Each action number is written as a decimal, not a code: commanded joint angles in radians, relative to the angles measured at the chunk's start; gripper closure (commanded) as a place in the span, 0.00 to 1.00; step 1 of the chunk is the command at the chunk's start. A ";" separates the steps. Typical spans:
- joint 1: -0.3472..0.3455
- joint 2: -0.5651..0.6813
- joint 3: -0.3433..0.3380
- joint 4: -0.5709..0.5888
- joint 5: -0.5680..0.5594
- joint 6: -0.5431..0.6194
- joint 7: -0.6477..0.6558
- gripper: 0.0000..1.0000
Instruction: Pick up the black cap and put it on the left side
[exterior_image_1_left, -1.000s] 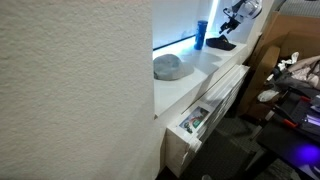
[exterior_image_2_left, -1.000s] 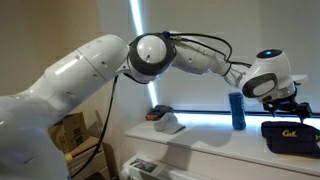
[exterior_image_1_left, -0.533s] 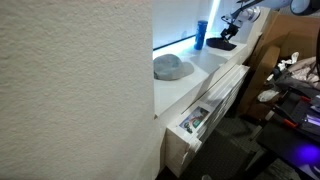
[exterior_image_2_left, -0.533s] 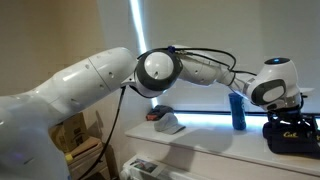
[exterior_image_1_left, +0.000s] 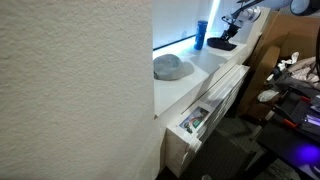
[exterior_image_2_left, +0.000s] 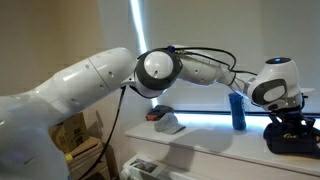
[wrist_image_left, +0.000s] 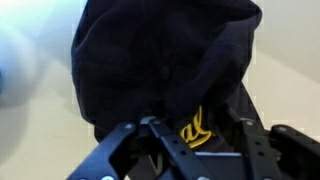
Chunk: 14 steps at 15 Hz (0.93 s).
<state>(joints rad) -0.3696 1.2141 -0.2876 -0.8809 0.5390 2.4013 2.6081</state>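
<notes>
The black cap (wrist_image_left: 160, 60), with gold lettering on its front, lies on the white shelf (exterior_image_2_left: 210, 148). It shows at the shelf's far end in an exterior view (exterior_image_1_left: 222, 44) and at the right edge in an exterior view (exterior_image_2_left: 290, 143). My gripper (wrist_image_left: 195, 150) is half open and closing, lowered straight onto the cap, one finger on each side of the lettered front. It also shows in both exterior views (exterior_image_2_left: 293, 126) (exterior_image_1_left: 232, 28). The cap rests on the shelf.
A tall blue bottle (exterior_image_2_left: 237, 110) (exterior_image_1_left: 200, 36) stands just beside the black cap. A grey cap (exterior_image_2_left: 165, 121) (exterior_image_1_left: 170, 67) lies further along the shelf. A bright window strip runs behind. Below the shelf an open drawer (exterior_image_1_left: 195, 120) and clutter (exterior_image_1_left: 295, 85) show.
The gripper has come down from above the black cap onto it, now partly covering the gold lettering in the exterior view. The cap has not moved.
</notes>
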 joint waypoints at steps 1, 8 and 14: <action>0.031 -0.020 -0.044 -0.040 0.036 -0.007 0.000 0.76; 0.110 -0.059 -0.094 -0.085 0.108 0.053 0.000 0.98; 0.221 -0.138 -0.130 -0.205 0.222 0.308 0.001 0.99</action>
<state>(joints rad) -0.2129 1.1716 -0.3894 -0.9396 0.6872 2.5807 2.6089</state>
